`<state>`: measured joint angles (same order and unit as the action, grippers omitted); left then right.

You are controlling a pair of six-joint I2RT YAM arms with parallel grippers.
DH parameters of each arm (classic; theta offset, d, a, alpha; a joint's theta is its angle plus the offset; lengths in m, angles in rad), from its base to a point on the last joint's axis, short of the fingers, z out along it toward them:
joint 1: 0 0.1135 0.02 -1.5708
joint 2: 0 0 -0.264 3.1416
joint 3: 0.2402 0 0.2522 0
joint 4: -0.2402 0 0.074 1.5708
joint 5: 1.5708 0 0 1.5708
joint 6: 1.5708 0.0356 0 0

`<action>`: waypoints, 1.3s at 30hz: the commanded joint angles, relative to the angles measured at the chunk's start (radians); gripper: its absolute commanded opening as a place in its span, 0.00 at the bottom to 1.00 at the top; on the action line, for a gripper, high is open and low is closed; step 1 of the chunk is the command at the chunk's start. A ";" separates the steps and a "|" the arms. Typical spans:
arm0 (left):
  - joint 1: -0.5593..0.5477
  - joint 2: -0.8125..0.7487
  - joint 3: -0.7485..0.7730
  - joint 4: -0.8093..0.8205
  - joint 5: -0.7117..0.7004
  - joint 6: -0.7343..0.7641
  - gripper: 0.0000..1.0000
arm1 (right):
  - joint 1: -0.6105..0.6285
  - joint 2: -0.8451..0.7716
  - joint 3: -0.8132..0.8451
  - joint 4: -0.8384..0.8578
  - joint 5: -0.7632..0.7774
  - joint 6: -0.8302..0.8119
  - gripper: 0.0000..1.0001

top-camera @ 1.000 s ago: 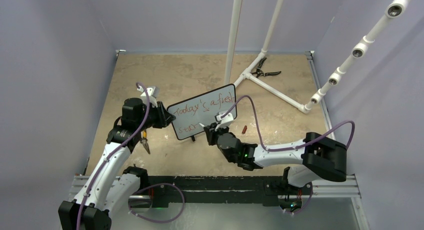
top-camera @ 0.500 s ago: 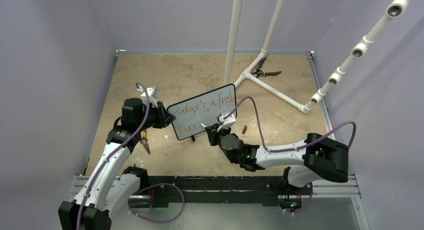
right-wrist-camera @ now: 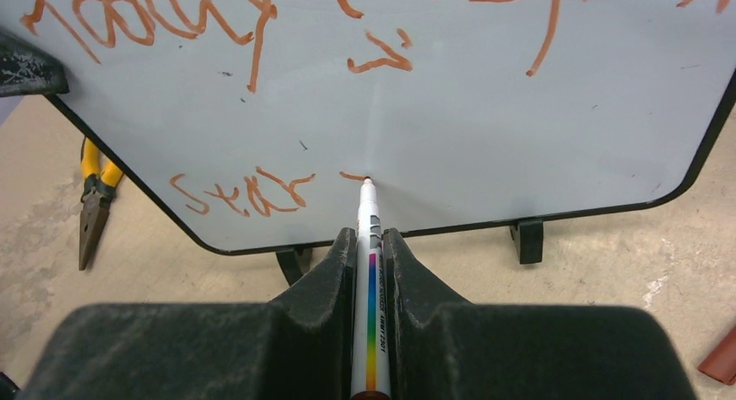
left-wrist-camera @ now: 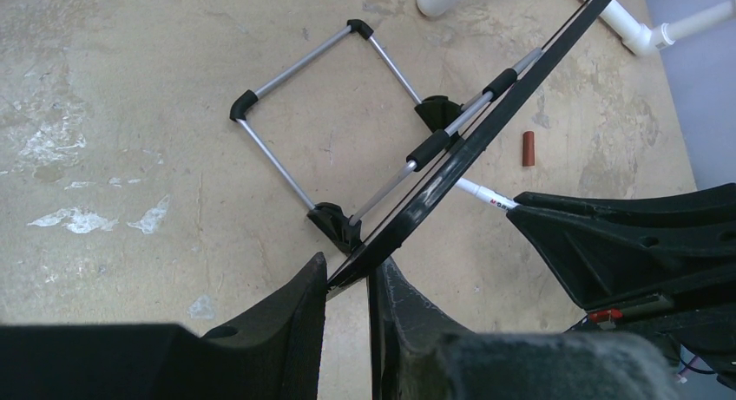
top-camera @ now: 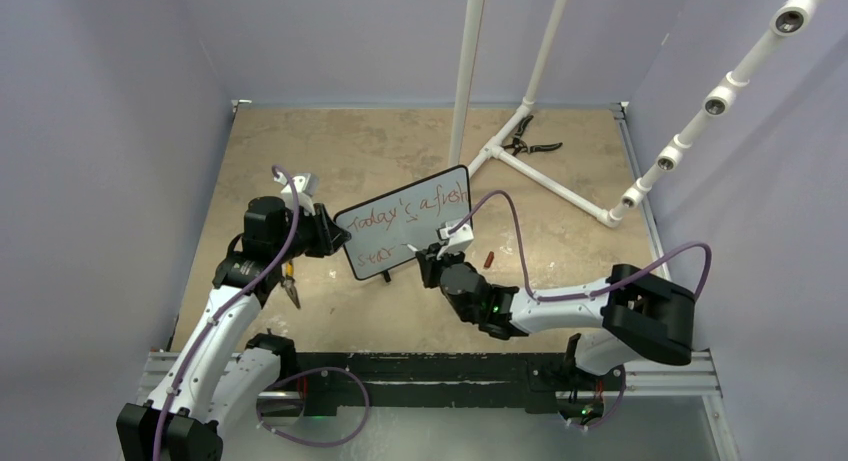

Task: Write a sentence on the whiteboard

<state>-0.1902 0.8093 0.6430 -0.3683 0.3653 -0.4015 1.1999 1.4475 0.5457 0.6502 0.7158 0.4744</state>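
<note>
The whiteboard (top-camera: 440,229) stands tilted on its black feet mid-table, seen edge-on in the left wrist view (left-wrist-camera: 486,131). The sentence (top-camera: 405,210) is red cursive in two lines; in the right wrist view (right-wrist-camera: 243,192) the lower line reads "star" with a short new stroke beside it. My left gripper (top-camera: 335,239) is shut on the board's left edge (left-wrist-camera: 349,274). My right gripper (top-camera: 428,261) is shut on a white marker (right-wrist-camera: 370,278) with a rainbow stripe. Its tip touches the board at the end of the short stroke.
Yellow-handled pliers (top-camera: 290,281) lie left of the board. The red marker cap (top-camera: 489,259) lies on the table right of the board. A white pipe frame (top-camera: 540,171) and black pliers (top-camera: 528,141) stand at the back. The board's wire stand (left-wrist-camera: 304,96) reaches behind it.
My right gripper has shifted the marker slightly right along the lower line, leaving a short new stroke after "star". The left arm and the board hold still.
</note>
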 commanded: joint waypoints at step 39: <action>0.003 -0.025 -0.005 0.032 0.011 -0.011 0.20 | -0.022 0.003 0.022 -0.027 0.004 0.016 0.00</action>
<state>-0.1902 0.8017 0.6411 -0.3710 0.3664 -0.4015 1.1835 1.4353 0.5388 0.6624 0.6834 0.4469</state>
